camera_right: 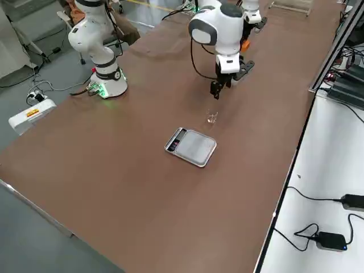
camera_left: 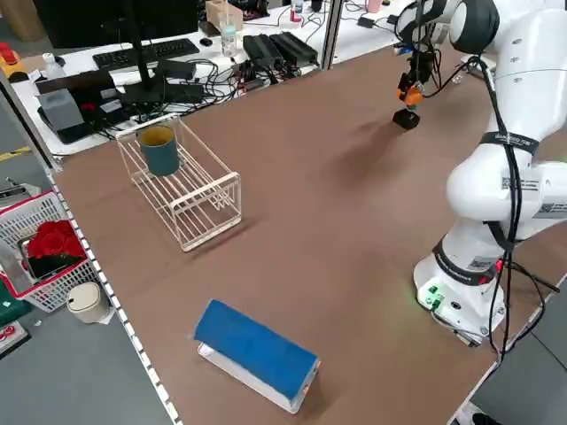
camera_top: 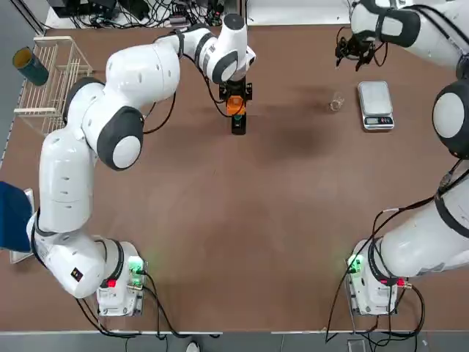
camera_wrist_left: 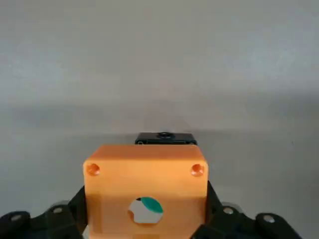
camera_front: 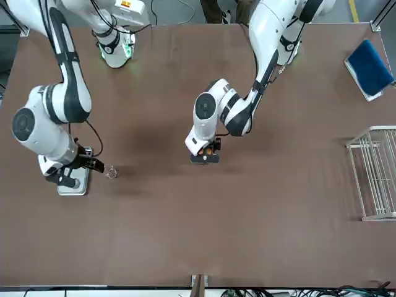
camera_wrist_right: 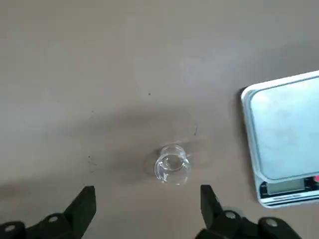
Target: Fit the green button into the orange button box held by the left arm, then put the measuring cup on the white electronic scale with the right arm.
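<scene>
My left gripper is shut on the orange button box and holds it in the air over the far middle of the table. A patch of the green button shows inside the box's round hole. The clear measuring cup stands upright on the table, just left of the white electronic scale. My right gripper hangs open above the cup, with one finger on either side of it in the right wrist view, not touching it. The scale's plate is bare.
A wire rack with a teal mug stands at the far left. A blue-covered object lies at the left edge near my left base. Cables and desk gear lie beyond the far edge.
</scene>
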Robot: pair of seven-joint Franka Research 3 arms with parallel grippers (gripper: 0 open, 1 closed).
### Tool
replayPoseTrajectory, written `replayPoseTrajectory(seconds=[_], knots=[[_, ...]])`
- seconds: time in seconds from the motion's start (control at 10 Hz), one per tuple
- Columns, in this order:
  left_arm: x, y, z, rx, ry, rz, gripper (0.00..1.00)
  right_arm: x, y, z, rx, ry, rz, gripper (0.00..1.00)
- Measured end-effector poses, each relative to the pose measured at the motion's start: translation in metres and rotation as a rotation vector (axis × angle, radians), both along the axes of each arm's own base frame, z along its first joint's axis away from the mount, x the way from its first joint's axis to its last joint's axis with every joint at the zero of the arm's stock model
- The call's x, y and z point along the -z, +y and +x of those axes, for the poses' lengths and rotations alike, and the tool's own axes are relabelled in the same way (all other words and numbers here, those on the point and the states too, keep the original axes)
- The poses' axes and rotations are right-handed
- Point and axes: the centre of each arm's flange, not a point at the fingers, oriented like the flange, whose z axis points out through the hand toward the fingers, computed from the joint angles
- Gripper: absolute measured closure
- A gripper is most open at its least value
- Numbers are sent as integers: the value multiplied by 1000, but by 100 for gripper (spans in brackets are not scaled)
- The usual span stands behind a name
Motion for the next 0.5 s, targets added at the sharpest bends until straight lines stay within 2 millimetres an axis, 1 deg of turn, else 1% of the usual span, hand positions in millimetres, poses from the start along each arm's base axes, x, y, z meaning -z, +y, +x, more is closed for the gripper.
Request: replayPoseTrajectory(seconds=[0.2,0.5], knots=[[7,2,-3,2,8,7,14,23,4,0,-1,-3,-2,13],[22,1,-10,-16,-5,-12,14,59,8,4,-3,-8,-8,15]])
